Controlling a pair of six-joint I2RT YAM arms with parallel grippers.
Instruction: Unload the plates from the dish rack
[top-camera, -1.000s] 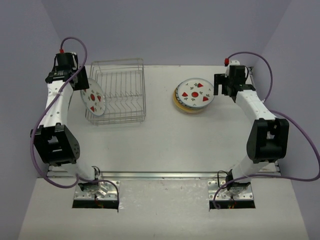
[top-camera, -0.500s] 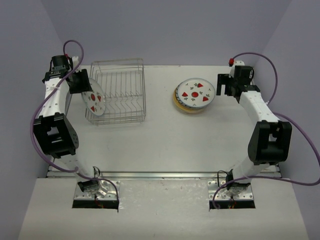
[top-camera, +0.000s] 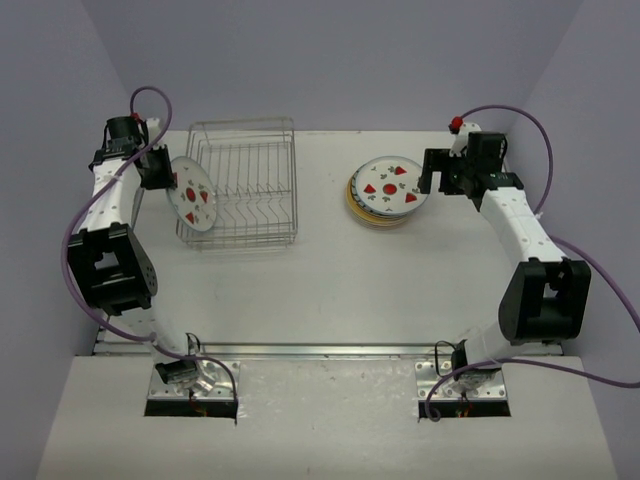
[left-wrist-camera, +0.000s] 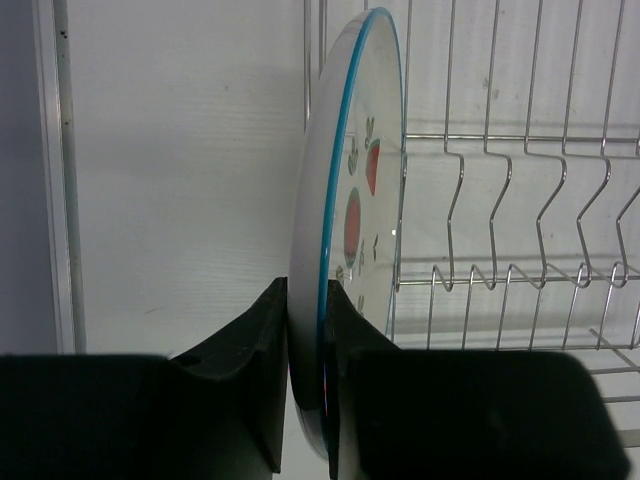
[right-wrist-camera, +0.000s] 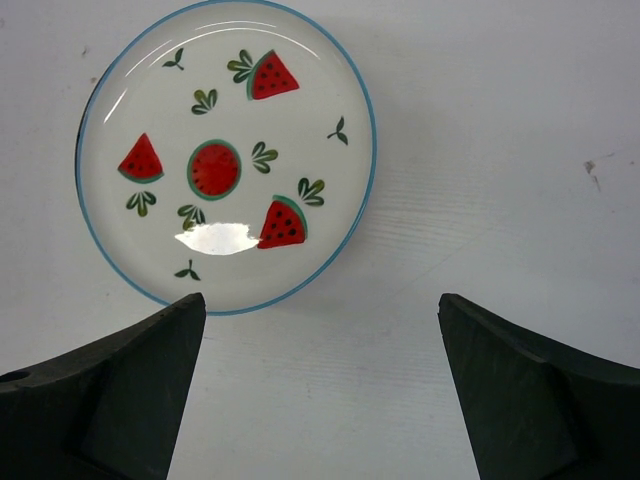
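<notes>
As rack (top-camera: 242, 121) adjoins plate (top-camera: 192, 195), stack (top-camera: 390, 186) apart

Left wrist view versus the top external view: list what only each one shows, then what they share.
Left wrist only: the left gripper shut on the blue rim of the held plate, seen edge-on. Top external only: the stack of plates right of the dish rack, the open right gripper beside that stack, and the rack's full outline. Shared: the held plate with its red wedges, standing on edge at the rack's left end, and the rack's wires.
</notes>
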